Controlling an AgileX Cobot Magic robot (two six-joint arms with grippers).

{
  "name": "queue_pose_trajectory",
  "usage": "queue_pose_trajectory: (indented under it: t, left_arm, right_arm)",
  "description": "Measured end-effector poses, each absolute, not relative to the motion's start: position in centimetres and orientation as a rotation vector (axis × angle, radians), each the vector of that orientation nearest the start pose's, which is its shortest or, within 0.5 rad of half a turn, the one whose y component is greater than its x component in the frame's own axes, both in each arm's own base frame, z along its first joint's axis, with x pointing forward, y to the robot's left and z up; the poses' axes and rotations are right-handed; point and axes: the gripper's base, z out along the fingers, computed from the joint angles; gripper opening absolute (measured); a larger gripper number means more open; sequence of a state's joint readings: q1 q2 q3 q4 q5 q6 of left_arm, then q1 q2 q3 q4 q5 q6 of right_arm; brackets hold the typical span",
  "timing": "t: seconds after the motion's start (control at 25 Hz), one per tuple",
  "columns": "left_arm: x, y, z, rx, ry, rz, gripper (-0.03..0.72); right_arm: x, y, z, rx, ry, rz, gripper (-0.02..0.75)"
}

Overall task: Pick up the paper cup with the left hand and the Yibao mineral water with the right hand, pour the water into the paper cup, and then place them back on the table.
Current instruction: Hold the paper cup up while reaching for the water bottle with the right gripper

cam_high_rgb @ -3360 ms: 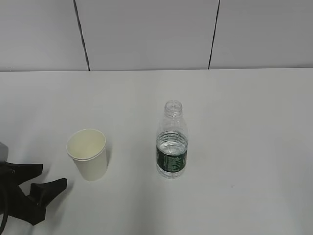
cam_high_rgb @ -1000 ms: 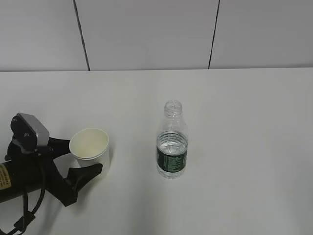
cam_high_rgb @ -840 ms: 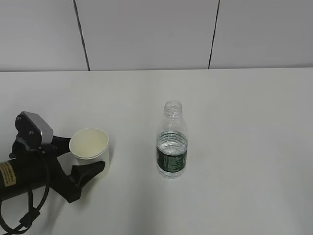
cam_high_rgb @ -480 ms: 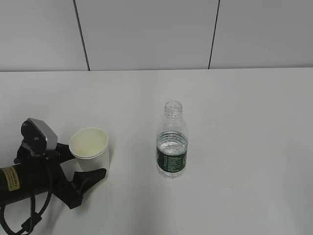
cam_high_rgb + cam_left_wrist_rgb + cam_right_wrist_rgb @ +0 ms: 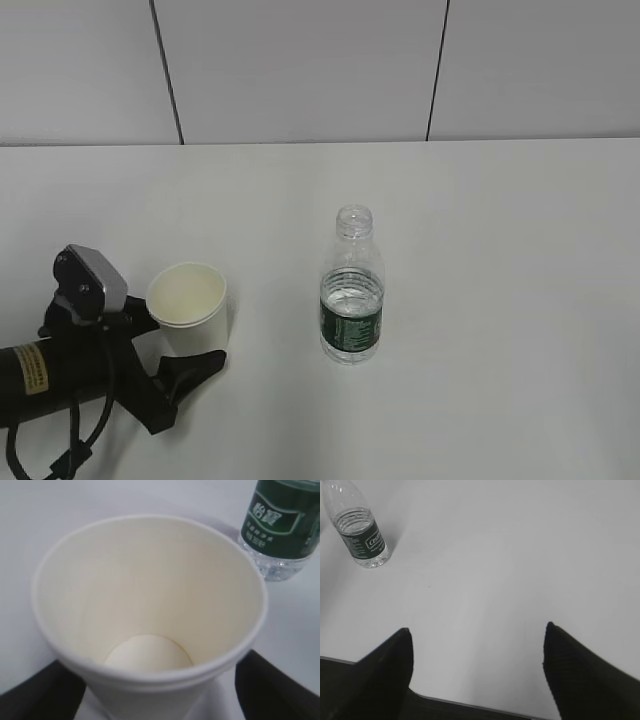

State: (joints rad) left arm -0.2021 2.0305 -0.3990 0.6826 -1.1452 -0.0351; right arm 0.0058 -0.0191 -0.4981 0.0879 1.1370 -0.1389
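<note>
White tabletop (image 5: 500, 300) and a pale panelled wall behind it make the whole setting. At the left gripper (image 5: 190, 345) the jaws stand wide, one finger on each side of the paper cup (image 5: 189, 309), and the cup sits between them. From the left wrist view the two dark fingers show at the bottom corners, just beside the cup wall, but I cannot tell if they already press it; the cup keeps its round shape. So I judge the jaws as open around the cup, not yet gripping. The cup stands upright on the table and is empty inside.

Going outward, the water bottle (image 5: 352, 295) stands upright to the right of the cup, near but apart from it. It has no cap and holds some water, up to about the top of the green label. Nothing touches it.

The right gripper (image 5: 477, 640) is not in the exterior view. In its own wrist view the jaws are open and hold nothing, and the bottle is well apart from them, at the far upper left.

As for progress, the task is only at its beginning. No object is lifted. What is left: closing on the cup, bringing the right arm to the bottle, lifting both, pouring, and placing them back.
</note>
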Motion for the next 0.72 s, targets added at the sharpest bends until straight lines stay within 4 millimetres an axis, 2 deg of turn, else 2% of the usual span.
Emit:
queue_pose_trajectory:
  t: [0.52,0.72]
  left_arm:
    - [24.07,-10.74,7.31,0.766,1.861,-0.531,0.57]
    - [24.07,-10.74,7.31,0.766,1.861,-0.531,0.517]
  right_arm:
    - [-1.11,0.72,27.08,-0.161,2.094,0.026,0.593]
    - [-1.11,0.72,27.08,-0.161,2.094,0.026,0.593]
